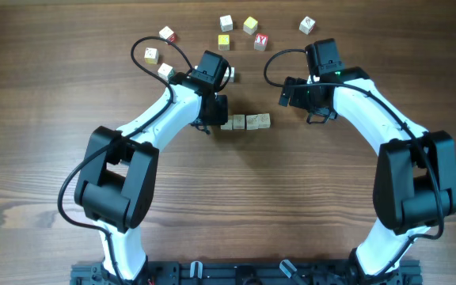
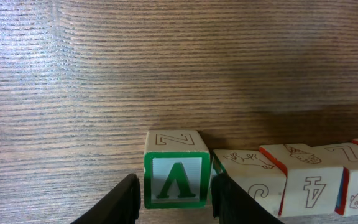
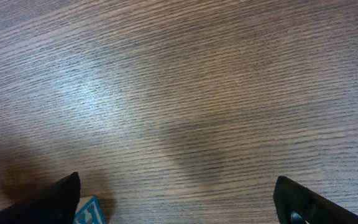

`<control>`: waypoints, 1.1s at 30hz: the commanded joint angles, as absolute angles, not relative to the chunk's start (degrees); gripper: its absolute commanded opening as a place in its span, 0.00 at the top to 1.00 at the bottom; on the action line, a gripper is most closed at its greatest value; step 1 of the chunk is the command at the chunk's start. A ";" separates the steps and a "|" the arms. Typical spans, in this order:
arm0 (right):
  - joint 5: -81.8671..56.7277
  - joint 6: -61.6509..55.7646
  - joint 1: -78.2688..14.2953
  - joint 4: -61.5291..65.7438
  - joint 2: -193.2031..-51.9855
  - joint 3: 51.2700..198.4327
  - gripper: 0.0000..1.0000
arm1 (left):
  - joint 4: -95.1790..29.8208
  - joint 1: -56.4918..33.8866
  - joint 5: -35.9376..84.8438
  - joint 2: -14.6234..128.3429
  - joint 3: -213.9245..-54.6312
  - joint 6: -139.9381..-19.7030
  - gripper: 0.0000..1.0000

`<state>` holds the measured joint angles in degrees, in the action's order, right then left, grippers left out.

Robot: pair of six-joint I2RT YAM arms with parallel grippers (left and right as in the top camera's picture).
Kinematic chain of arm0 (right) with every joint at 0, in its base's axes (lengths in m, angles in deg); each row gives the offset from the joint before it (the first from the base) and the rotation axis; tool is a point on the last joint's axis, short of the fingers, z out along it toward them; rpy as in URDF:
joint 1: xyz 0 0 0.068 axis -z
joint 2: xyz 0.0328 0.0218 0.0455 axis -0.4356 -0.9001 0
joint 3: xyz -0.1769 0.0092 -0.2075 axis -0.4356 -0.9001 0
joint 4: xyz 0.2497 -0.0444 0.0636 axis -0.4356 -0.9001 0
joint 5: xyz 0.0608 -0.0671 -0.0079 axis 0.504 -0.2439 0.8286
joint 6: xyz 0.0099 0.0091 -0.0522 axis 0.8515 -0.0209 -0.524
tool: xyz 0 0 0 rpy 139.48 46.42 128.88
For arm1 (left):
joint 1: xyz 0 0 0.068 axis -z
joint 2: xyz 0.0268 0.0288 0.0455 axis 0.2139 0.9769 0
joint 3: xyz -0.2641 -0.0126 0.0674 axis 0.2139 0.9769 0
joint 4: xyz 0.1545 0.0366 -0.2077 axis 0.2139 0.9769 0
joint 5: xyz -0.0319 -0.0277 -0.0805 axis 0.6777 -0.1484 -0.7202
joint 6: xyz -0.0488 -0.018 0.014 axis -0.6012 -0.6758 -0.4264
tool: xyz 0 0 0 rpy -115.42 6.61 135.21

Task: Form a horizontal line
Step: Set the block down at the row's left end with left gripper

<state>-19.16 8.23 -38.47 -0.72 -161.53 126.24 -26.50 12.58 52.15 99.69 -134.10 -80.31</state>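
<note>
Currently left claw (image 2: 178,200) straddles green cube (image 2: 174,177), grip unclear; right claw (image 3: 178,202) wide, empty. Risk: finger (image 2: 234,202) wedged beside it could nudge line (image 1: 246,122) crooked on release.

desk (image 1: 46,103): brown wood grain | centre: horizontal line (image 1: 249,122) of pale letter cubes set side by side, green-faced end cube (image 2: 173,180) on the left arm's side | far edge: loose cubes scattered, well apart from the row, among them a red-faced cube (image 1: 261,40) and a yellow-faced cube (image 1: 224,41)
</note>
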 commanded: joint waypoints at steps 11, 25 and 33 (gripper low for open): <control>-18.70 8.64 -38.51 -0.70 -163.17 126.37 0.00 | -27.12 12.51 55.18 99.62 -133.60 -77.71 0.53; -18.70 8.66 -38.51 -0.29 -163.17 126.37 0.00 | -37.32 11.09 57.09 99.40 -136.49 -77.01 0.75; -18.70 8.66 -38.51 -0.35 -163.17 126.37 0.00 | -38.66 10.96 57.02 102.79 -136.49 -77.27 0.96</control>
<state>-19.16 8.23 -38.47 -0.33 -161.55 126.24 -38.70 11.16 56.47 99.91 -135.59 -77.14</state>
